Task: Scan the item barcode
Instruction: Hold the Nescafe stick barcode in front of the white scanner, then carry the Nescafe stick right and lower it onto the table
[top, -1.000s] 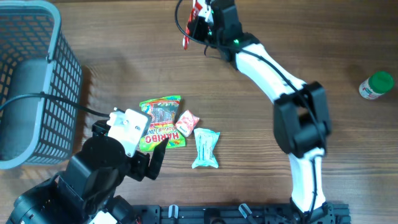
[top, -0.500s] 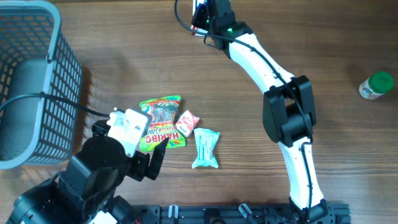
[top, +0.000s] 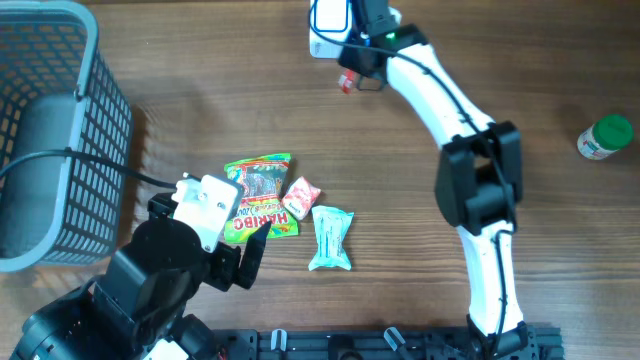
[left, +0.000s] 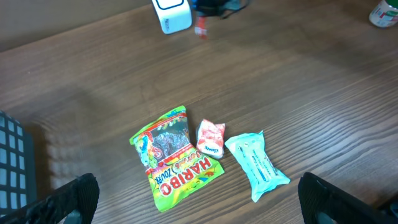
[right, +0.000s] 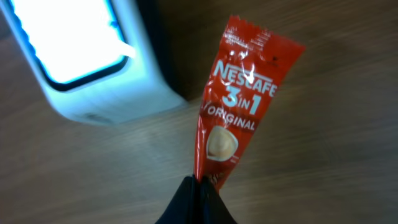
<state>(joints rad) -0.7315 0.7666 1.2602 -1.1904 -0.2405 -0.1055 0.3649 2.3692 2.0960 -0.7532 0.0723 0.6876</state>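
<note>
My right gripper (right: 199, 182) is shut on the lower end of a red Nescafe 3in1 sachet (right: 239, 118). The sachet points away from me, just right of a white scanner (right: 81, 56) with a lit window. No barcode shows on the printed face I see. In the overhead view the scanner (top: 326, 18) stands at the far edge, with the right gripper (top: 355, 70) and a bit of the sachet (top: 346, 83) just below and right of it. My left gripper (left: 199, 205) hangs open above the near table, holding nothing.
A green Haribo bag (top: 258, 195), a small red-and-white sweet (top: 301, 196) and a teal packet (top: 330, 238) lie side by side beneath the left gripper. A grey basket (top: 60, 130) fills the far left. A green-capped bottle (top: 605, 137) lies at the right edge.
The right arm has swung the sachet from over the scanner to its near right side, and the scanner now shows. The left arm has not moved.
</note>
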